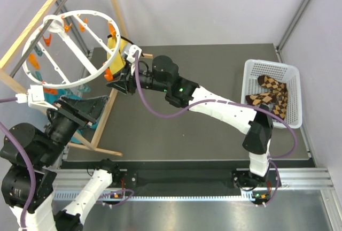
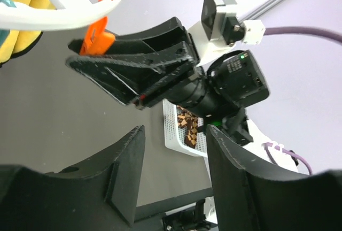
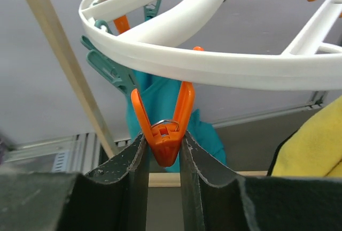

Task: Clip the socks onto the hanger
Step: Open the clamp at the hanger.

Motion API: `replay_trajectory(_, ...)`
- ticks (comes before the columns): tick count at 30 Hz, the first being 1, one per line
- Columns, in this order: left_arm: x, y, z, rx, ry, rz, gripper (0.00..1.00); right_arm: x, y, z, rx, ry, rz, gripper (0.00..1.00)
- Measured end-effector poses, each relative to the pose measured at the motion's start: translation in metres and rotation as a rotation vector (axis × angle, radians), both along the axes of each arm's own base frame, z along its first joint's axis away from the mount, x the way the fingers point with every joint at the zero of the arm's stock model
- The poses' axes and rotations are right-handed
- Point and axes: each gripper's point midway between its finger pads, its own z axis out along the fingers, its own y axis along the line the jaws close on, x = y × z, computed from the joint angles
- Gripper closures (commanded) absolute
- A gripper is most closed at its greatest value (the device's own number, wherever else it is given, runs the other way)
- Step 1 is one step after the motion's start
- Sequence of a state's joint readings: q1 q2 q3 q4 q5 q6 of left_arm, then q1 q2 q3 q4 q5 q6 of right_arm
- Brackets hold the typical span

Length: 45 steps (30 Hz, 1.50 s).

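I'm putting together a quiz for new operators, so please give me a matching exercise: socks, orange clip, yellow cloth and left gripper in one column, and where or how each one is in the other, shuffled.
Column 1
1. socks
2. orange clip
3. yellow cloth
4. left gripper

Column 2
A. pinched between the fingers of the right gripper
B. open, holding nothing
C. lying in the white mesh basket
D. below the ring of the hanger, beside the right gripper

Pairs: 1-C, 2-A, 3-D, 4-B
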<state>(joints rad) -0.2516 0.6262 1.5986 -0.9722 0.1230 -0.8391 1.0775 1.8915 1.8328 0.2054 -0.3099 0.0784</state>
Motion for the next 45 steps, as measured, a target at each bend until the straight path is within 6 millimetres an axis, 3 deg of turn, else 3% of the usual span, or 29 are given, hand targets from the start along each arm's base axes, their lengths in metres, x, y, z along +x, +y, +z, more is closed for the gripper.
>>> replay_trajectory(11, 0.01, -0.003, 0.008, -0.007, -0.058, -0.003, 0.48, -0.046, -0.025, 0.036, -0.091, 0.189, 0.195, 1.0)
replay_trajectory(18, 0.013, -0.002, 0.017, -0.03, -0.102, 0.007, 0.44, -0.053, -0.045, 0.045, -0.1, 0.379, 0.323, 1.0)
replay_trajectory(27, 0.036, -0.009, 0.005, -0.038, -0.1, 0.003, 0.43, -0.077, -0.054, 0.055, -0.107, 0.566, 0.452, 1.0)
replay_trajectory(34, 0.045, -0.011, 0.009, -0.04, -0.139, 0.004, 0.38, -0.082, -0.054, 0.066, -0.073, 0.646, 0.488, 1.0)
replay_trajectory(45, 0.052, -0.01, 0.012, -0.071, -0.185, 0.019, 0.34, -0.081, -0.051, 0.066, -0.042, 0.707, 0.508, 1.0)
